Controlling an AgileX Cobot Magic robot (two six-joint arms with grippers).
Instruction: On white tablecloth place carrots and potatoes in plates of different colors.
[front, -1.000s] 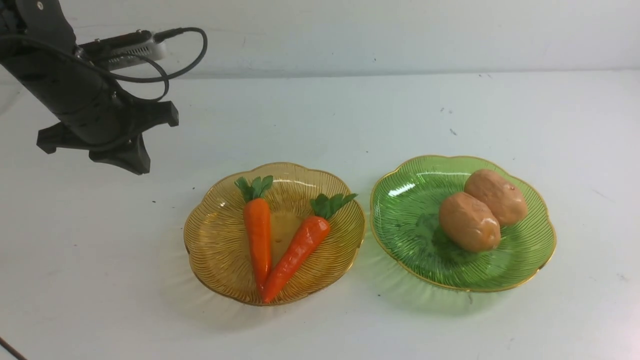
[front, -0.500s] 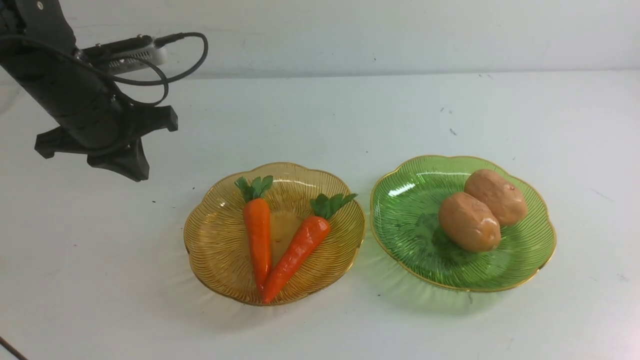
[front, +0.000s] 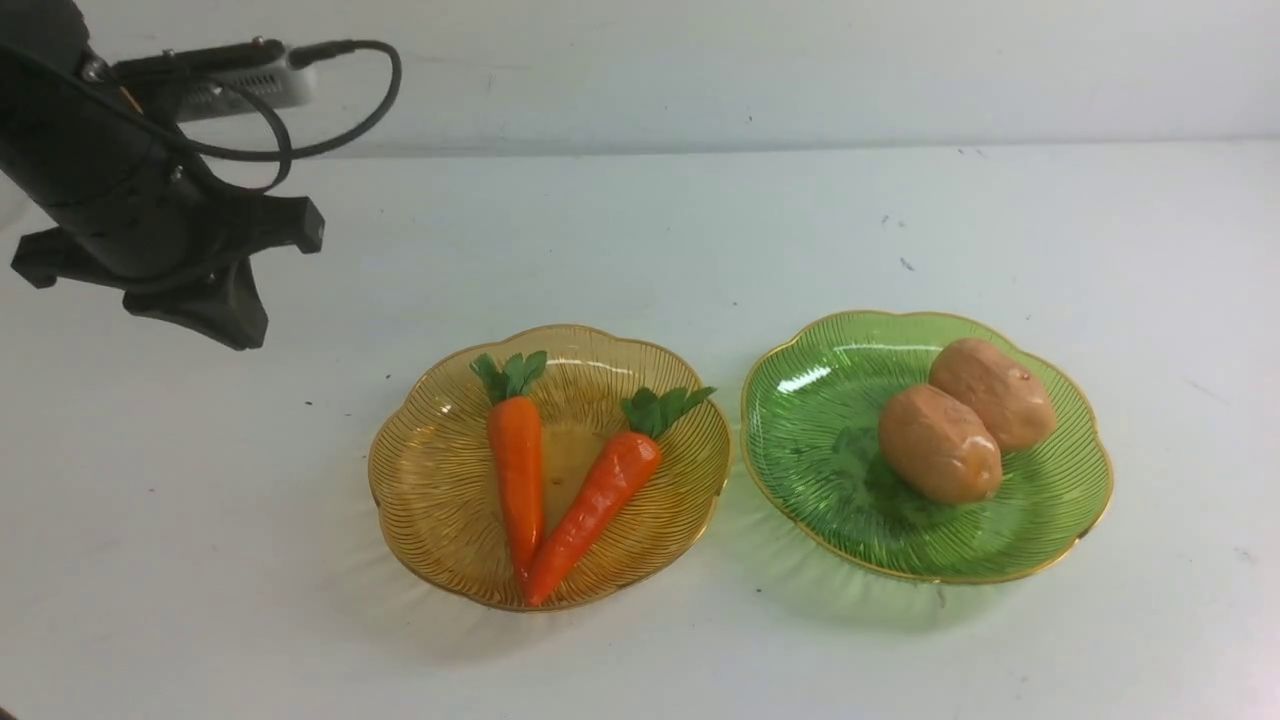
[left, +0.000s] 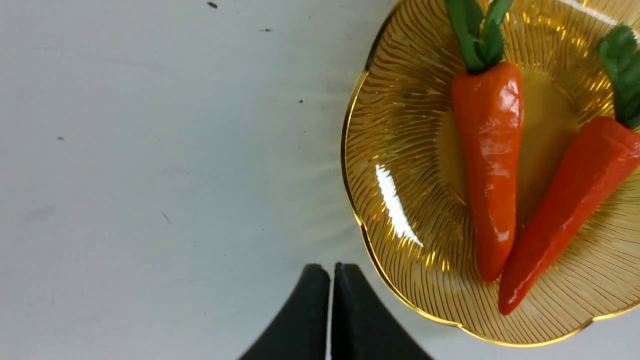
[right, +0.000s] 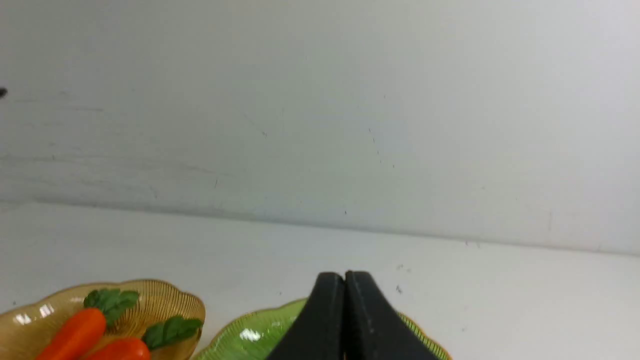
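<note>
- Pulling my left jaws (left: 330, 280) back — clenched, empty — off the amber plate (front: 420, 480), now beside them.
- Carrots (front: 517, 470) rest there, potatoes (front: 940, 443) on the green plate (front: 800, 440) — sorting looks finished.
- Right jaws (right: 344, 287) clenched too.

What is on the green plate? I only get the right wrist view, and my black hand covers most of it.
Observer: Two potatoes lie on the green plate, touching each other.
Operator: Do the carrots touch too?
Observer: Yes. The two carrots meet near their tips in a V on the amber plate.
Operator: Where is my other hand?
Observer: The left hand is shut on nothing, over the tablecloth beside the amber plate's rim.
</note>
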